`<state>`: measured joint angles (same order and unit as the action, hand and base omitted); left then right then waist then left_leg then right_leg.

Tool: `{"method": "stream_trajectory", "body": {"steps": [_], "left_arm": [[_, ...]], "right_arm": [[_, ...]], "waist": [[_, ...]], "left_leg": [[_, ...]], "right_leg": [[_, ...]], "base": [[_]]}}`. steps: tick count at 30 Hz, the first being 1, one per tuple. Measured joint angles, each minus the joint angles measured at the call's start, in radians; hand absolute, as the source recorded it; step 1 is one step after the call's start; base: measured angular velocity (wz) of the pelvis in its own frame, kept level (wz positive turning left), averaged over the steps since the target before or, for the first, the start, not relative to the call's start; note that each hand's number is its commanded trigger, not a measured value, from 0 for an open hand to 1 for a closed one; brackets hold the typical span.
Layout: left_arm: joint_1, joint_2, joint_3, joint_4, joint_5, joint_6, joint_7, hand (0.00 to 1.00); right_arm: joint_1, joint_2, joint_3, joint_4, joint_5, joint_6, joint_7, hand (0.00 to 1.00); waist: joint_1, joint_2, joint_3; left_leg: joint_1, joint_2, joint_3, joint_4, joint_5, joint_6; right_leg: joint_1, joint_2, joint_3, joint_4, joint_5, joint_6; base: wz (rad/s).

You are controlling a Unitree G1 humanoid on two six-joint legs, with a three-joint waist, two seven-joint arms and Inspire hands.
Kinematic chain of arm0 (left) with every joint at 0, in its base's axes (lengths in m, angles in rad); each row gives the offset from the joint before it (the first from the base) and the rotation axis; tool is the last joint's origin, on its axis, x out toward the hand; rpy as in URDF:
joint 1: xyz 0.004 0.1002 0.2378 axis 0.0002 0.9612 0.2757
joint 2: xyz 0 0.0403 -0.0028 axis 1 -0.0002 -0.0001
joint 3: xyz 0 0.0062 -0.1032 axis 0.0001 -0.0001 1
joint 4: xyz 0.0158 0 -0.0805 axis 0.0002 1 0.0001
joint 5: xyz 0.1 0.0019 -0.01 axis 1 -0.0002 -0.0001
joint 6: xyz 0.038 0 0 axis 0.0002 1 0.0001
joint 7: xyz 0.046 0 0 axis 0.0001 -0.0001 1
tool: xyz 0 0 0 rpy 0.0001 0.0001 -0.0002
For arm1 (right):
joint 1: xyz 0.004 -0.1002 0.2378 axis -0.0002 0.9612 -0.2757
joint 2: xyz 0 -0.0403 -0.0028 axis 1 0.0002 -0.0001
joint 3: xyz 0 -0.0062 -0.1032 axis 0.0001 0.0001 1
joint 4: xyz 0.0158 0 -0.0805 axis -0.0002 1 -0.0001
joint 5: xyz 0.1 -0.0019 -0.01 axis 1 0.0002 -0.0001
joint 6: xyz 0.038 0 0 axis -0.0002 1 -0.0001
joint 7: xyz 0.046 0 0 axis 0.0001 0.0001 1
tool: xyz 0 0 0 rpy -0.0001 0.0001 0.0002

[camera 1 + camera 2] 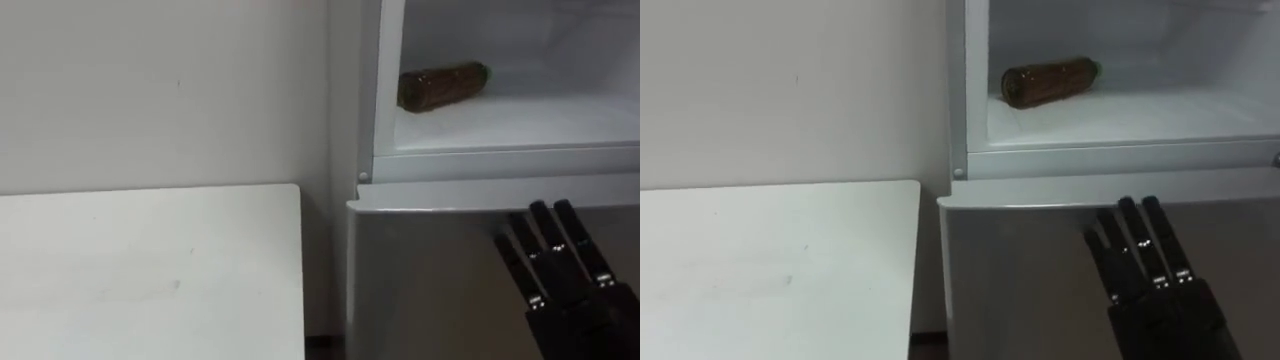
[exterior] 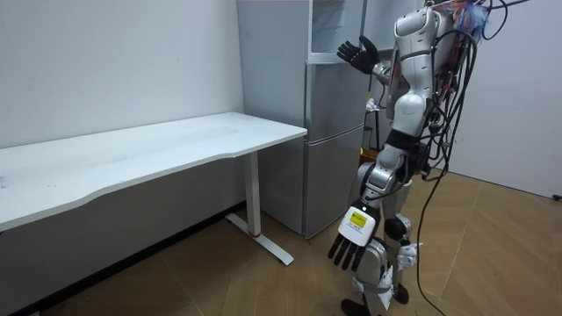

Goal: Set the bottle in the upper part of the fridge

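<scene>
Lying sideways on the smooth white upper fridge shelf (image 1: 520,125), brown cylindrical bottle (image 1: 443,85) sits above-left of black right hand (image 1: 570,290), straight-fingered, empty; left hand (image 2: 351,244) hangs relaxed

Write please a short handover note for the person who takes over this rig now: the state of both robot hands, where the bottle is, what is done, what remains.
Right robot hand: open, fingers straight, raised in front of the lower fridge door, holding nothing.
Left robot hand: open, hanging by the robot's side, empty.
Bottle: lying on its side inside the upper fridge, which is open.
Done: the bottle is placed.
Left: lower the right arm; probably close the upper compartment.
</scene>
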<state>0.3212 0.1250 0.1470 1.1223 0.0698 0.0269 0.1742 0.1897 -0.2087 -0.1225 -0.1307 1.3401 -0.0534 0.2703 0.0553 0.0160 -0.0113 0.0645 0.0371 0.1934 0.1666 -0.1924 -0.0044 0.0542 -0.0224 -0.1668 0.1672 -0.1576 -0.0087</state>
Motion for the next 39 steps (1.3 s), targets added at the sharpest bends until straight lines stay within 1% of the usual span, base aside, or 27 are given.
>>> {"method": "stream_trajectory", "body": {"steps": [1,3,6,7,9,11,13,15,17,18,19,21,22,23,25,27,29,30,32,33,34,35,36,37,38,39], "left_arm": [[0.000,0.000,0.000,-0.002,0.000,-0.004,0.002,0.00],[-0.001,0.000,-0.003,-0.002,-0.001,-0.009,0.006,0.00],[0.001,0.000,-0.003,-0.002,0.000,-0.012,0.010,0.00],[0.004,0.000,-0.001,-0.002,-0.001,-0.012,0.010,0.00],[0.007,0.000,-0.001,-0.002,-0.002,-0.012,0.010,0.00],[0.004,0.000,-0.005,-0.003,-0.020,-0.014,0.010,0.00],[0.005,0.000,-0.004,-0.002,-0.045,-0.030,0.010,0.00],[0.003,0.000,0.005,-0.001,-0.045,-0.032,0.012,0.00],[0.003,0.002,0.018,-0.001,-0.047,-0.039,0.015,0.00],[0.004,0.002,0.022,-0.001,-0.047,-0.040,0.015,0.00],[0.004,0.002,0.029,-0.002,-0.047,-0.040,0.018,0.00],[0.004,0.002,0.046,-0.006,-0.047,-0.040,0.020,0.00],[0.005,0.006,0.048,-0.010,-0.047,-0.040,0.024,0.00],[0.006,0.008,0.048,-0.015,-0.047,-0.040,0.029,0.00],[0.006,0.010,0.050,-0.029,-0.047,-0.042,0.041,0.00],[0.006,0.010,0.055,-0.035,-0.047,-0.042,0.042,0.00],[0.006,0.010,0.079,-0.045,-0.046,-0.044,0.042,0.00],[0.006,0.010,0.087,-0.045,-0.044,-0.044,0.043,0.00],[0.011,0.010,0.111,-0.049,-0.038,-0.042,0.059,0.00],[0.013,0.010,0.120,-0.049,-0.038,-0.041,0.060,0.00],[0.016,0.011,0.130,-0.050,-0.038,-0.041,0.062,0.00],[0.018,0.012,0.133,-0.053,-0.038,-0.041,0.063,0.00],[0.025,0.012,0.144,-0.062,-0.039,-0.041,0.064,0.00],[0.026,0.013,0.152,-0.063,-0.039,-0.041,0.065,0.00],[0.026,0.013,0.154,-0.064,-0.039,-0.041,0.068,0.00],[0.026,0.011,0.153,-0.065,-0.039,-0.041,0.074,0.00]], "right_arm": [[0.004,0.010,0.000,0.022,0.019,0.000,0.006,0.00],[0.020,0.018,0.003,0.059,0.054,-0.001,0.025,0.00],[0.060,0.018,-0.002,0.117,0.074,0.002,0.038,0.00],[0.073,0.019,-0.011,0.141,0.075,0.002,0.039,0.00],[0.079,0.019,-0.022,0.191,0.078,0.001,0.040,0.00],[0.089,0.019,-0.028,0.228,0.117,0.001,0.039,0.00],[0.089,0.021,-0.046,0.254,0.144,0.001,0.021,0.00],[0.088,0.021,-0.077,0.270,0.145,-0.002,-0.007,0.00],[0.088,0.021,-0.135,0.287,0.139,-0.003,-0.063,0.00],[0.088,0.021,-0.147,0.290,0.136,-0.006,-0.078,0.00],[0.091,0.022,-0.170,0.297,0.127,-0.017,-0.107,0.00],[0.091,0.022,-0.210,0.313,0.108,-0.022,-0.155,0.00],[0.089,0.022,-0.237,0.335,0.093,-0.023,-0.194,0.00],[0.090,0.021,-0.249,0.342,0.080,-0.025,-0.217,0.00],[0.096,0.019,-0.274,0.351,0.009,-0.041,-0.308,0.00],[0.096,0.019,-0.293,0.352,-0.050,-0.042,-0.369,0.00],[0.096,0.015,-0.321,0.354,-0.095,-0.044,-0.461,0.00],[0.096,0.015,-0.332,0.353,-0.097,-0.044,-0.483,0.00],[0.083,0.014,-0.378,0.349,-0.140,-0.045,-0.592,0.00],[0.075,0.012,-0.387,0.348,-0.155,-0.045,-0.620,0.00],[0.062,0.008,-0.401,0.345,-0.183,-0.046,-0.668,0.00],[0.056,0.006,-0.408,0.343,-0.200,-0.047,-0.690,0.00],[0.041,0.003,-0.422,0.342,-0.250,-0.048,-0.736,0.00],[0.031,-0.005,-0.435,0.341,-0.308,-0.049,-0.784,0.00],[0.027,-0.011,-0.443,0.340,-0.337,-0.050,-0.804,0.00],[0.024,-0.025,-0.460,0.327,-0.376,-0.052,-0.846,0.00]], "waist": [[0.000,-0.002,0.0005],[0.001,-0.005,0.0013],[0.001,-0.009,0.0015],[0.001,-0.013,0.0028],[0.001,-0.014,0.0029],[-0.002,-0.015,0.0019],[-0.023,-0.016,0.0026],[-0.031,-0.019,0.0023],[-0.048,-0.026,0.0021],[-0.052,-0.028,0.0023],[-0.056,-0.031,0.0027],[-0.074,-0.037,0.0029],[-0.084,-0.042,0.0026],[-0.087,-0.044,0.0029],[-0.101,-0.045,0.0034],[-0.111,-0.046,0.0039],[-0.119,-0.051,0.0039],[-0.121,-0.052,0.0038],[-0.126,-0.059,0.0056],[-0.128,-0.062,0.0057],[-0.129,-0.066,0.0067],[-0.131,-0.068,0.0093],[-0.135,-0.075,0.0134],[-0.139,-0.080,0.0139],[-0.142,-0.083,0.0136],[-0.143,-0.084,0.0138]], "left_leg": [[0.000,0.001,0.000,0.000,0.000,0.000],[0.002,0.001,0.000,0.000,0.000,0.000],[0.002,-0.001,0.000,0.000,0.000,0.000],[0.005,-0.001,0.000,0.000,-0.002,0.000],[0.014,0.001,0.001,0.000,-0.006,-0.001],[0.017,0.002,0.000,0.000,-0.008,-0.002],[0.015,0.001,-0.001,0.000,-0.008,-0.002],[0.016,0.001,-0.002,0.000,-0.008,-0.003],[0.016,0.001,-0.003,0.001,-0.008,-0.003],[0.016,0.001,-0.004,0.001,-0.008,-0.003],[0.016,0.001,-0.004,0.002,-0.008,-0.003],[0.014,0.001,0.000,0.002,-0.008,-0.003],[0.014,0.001,-0.001,0.002,-0.008,-0.003],[0.015,0.001,-0.001,0.002,-0.008,-0.003],[0.016,0.001,0.001,0.000,-0.009,-0.003],[0.016,0.001,0.006,-0.002,-0.009,-0.003],[0.016,0.001,0.009,-0.003,-0.009,-0.003],[0.017,0.001,0.009,-0.003,-0.009,-0.003],[0.018,0.001,0.013,-0.010,-0.009,-0.003],[0.018,0.001,0.015,-0.012,-0.009,-0.003],[0.017,0.002,0.020,-0.015,-0.009,-0.003],[0.016,0.002,0.020,-0.015,-0.009,-0.003],[0.017,0.001,0.020,-0.015,-0.009,-0.003],[0.018,0.000,0.020,-0.016,-0.009,-0.003],[0.017,-0.001,0.019,-0.016,-0.009,-0.003],[0.016,-0.002,0.018,-0.016,-0.011,-0.002]], "right_leg": [[0.002,0.000,0.002,0.000,0.000,0.000],[0.006,0.001,0.003,-0.001,0.000,0.000],[0.009,0.002,0.005,-0.009,-0.001,0.002],[0.014,0.004,0.009,-0.015,-0.001,0.002],[0.017,0.006,0.014,-0.016,-0.001,0.002],[0.019,0.006,0.013,-0.016,-0.002,0.002],[0.014,0.006,0.011,-0.016,-0.002,0.002],[0.013,0.006,0.011,-0.016,-0.003,0.002],[0.014,0.005,0.008,-0.017,-0.003,0.002],[0.015,0.005,0.008,-0.018,-0.003,0.002],[0.015,0.005,0.007,-0.018,-0.004,0.001],[0.015,0.004,0.002,-0.018,-0.005,0.002],[0.015,0.003,0.003,-0.018,-0.007,0.002],[0.015,0.004,0.004,-0.017,-0.007,0.002],[0.012,0.006,0.015,-0.016,-0.007,0.001],[0.012,0.006,0.019,-0.016,-0.007,0.002],[0.012,0.007,0.021,-0.015,-0.008,0.002],[0.012,0.007,0.021,-0.015,-0.008,0.003],[0.009,0.007,0.025,-0.012,-0.010,0.003],[0.006,0.007,0.026,-0.011,-0.010,0.003],[-0.001,0.007,0.027,-0.006,-0.011,0.002],[-0.002,0.006,0.028,-0.002,-0.012,0.002],[-0.004,0.005,0.027,0.003,-0.016,0.003],[-0.004,0.005,0.026,0.002,-0.018,0.004],[-0.004,0.005,0.025,0.002,-0.019,0.004],[-0.004,0.003,0.025,0.002,-0.022,0.006]], "base": [[0.00],[0.00],[0.00],[0.00],[-0.05],[0.00],[0.00],[0.00],[0.00],[0.00],[0.00],[0.02],[0.00],[0.00],[-0.08],[-0.07],[-0.03],[0.00],[-0.04],[-0.09],[-0.08],[-0.05],[0.00],[0.03],[0.06],[0.04]]}}
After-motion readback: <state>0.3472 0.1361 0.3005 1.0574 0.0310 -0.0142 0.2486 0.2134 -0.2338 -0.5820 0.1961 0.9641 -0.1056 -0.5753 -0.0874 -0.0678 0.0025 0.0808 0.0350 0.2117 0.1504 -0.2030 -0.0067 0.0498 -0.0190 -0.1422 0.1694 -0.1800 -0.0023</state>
